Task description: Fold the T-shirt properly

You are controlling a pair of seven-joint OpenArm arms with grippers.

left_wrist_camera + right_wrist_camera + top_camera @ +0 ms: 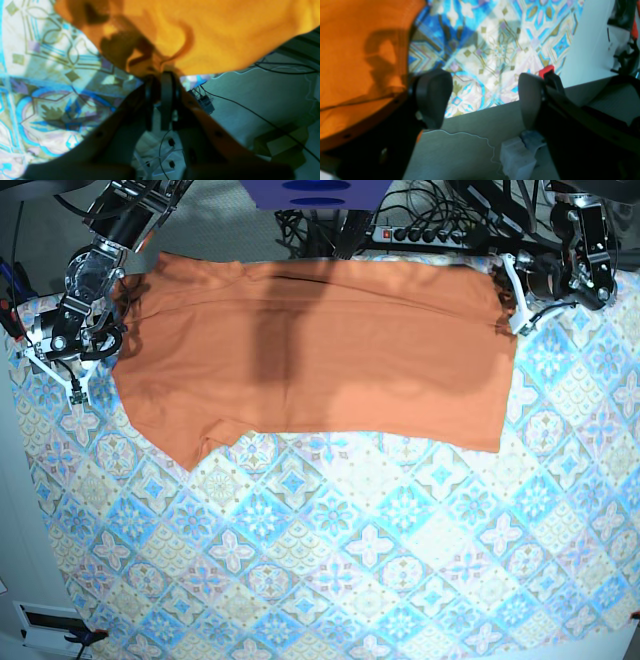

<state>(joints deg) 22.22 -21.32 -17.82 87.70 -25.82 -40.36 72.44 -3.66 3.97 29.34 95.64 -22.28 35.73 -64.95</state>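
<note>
The orange T-shirt [310, 350] lies flat across the far half of the table, with one sleeve pointing toward the front left. At its right edge my left gripper [512, 298] is shut on the cloth. The left wrist view shows its two fingers pressed together, pinching the T-shirt [212, 32] hem at the left gripper [162, 75] tips. By the shirt's left edge my right gripper [95, 340] stands open. In the right wrist view the right gripper [485, 92] has only tablecloth between its fingers, and the T-shirt [357, 50] lies just left of the left finger [433, 95].
A blue-and-cream patterned tablecloth [350, 550] covers the table. A power strip [420, 232] and tangled cables lie behind the far edge. Off the table's edge I see a red clamp [546, 70], a white box [517, 157] and floor cables [250, 112].
</note>
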